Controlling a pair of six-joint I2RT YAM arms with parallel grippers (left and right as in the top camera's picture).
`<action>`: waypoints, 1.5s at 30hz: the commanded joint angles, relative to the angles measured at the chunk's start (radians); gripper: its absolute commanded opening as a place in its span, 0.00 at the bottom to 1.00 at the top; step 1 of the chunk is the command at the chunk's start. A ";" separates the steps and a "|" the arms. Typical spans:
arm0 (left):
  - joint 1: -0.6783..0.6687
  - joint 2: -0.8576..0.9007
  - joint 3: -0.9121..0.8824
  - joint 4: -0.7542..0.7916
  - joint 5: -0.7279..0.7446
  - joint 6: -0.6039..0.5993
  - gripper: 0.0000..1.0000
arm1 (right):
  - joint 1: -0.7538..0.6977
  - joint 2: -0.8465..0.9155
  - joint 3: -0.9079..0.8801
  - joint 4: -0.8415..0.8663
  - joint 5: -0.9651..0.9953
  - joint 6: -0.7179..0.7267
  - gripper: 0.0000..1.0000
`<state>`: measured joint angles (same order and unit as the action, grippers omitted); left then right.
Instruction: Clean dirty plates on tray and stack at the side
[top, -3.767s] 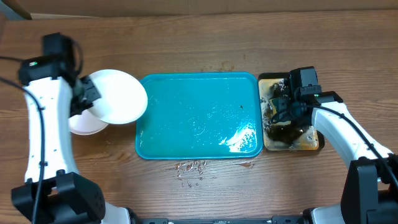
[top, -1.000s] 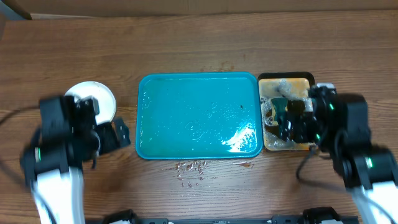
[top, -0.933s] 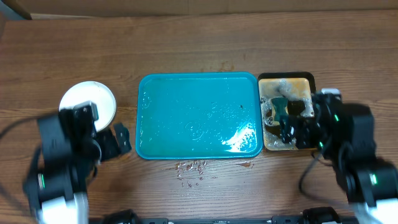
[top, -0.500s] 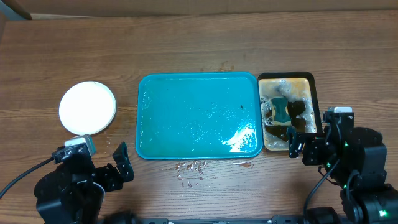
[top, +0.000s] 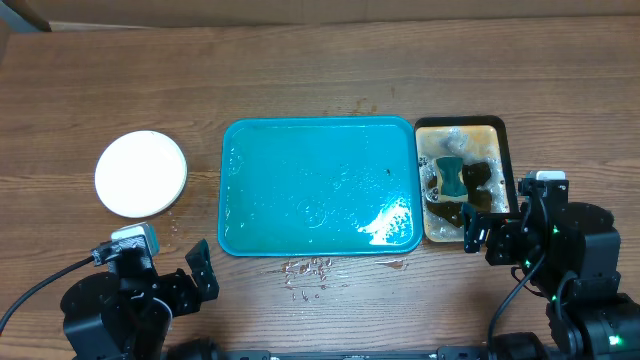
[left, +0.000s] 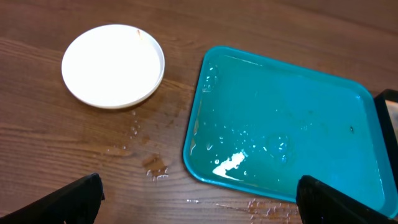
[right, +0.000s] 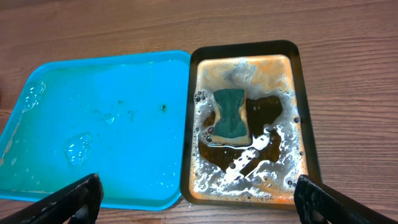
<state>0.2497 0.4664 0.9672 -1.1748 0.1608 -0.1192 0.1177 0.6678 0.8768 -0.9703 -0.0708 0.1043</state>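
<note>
- Plates (top: 140, 174): one white round disc on the bare table (top: 320, 70), left of the tray and clear of it. From above I cannot tell how many are stacked. The top face looks clean, apart from a tiny reddish speck at the far rim in the left wrist view.
- Tray (top: 320, 187): teal and wet, with bubbles and a bright sheen. No plate is on it. By my reading, the job looks finished or nearly so.
- Handling, as a judgement: the plates are light, stiff and shallow, and probably slick from washing. They could chip if dropped. The only sound hold is at the rim, one finger under the lip and one on top. The flat middle offers no grip.
- Left gripper (left: 199, 186): fingers spread wide with nothing between them. It hangs at the near edge of the table, well apart from the plates.
- Right gripper (right: 198, 183): fingers likewise spread, nothing held. It is at the near edge, in front of the black tray (top: 507, 170).
- Black tray: it touches the right side of the teal tray and holds brown, foamy liquid. A green sponge (right: 230, 115) lies in it.
- Droplets (top: 310, 268): scattered on the wood just in front of the teal tray, with more between it and the plates.
- Obstructions: none stand between either gripper and the plates. The wet wood could let a plate slide.
</note>
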 joint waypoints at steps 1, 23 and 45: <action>-0.003 -0.008 -0.009 -0.005 -0.007 0.019 1.00 | -0.007 -0.007 -0.006 0.002 0.010 0.000 1.00; -0.003 -0.008 -0.009 -0.005 -0.007 0.019 1.00 | -0.040 -0.612 -0.462 0.529 0.006 0.000 1.00; -0.003 -0.008 -0.009 -0.005 -0.007 0.019 1.00 | -0.040 -0.666 -0.869 0.895 -0.008 -0.071 1.00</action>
<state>0.2497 0.4664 0.9607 -1.1820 0.1608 -0.1192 0.0803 0.0116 0.0185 -0.0509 -0.0738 0.0704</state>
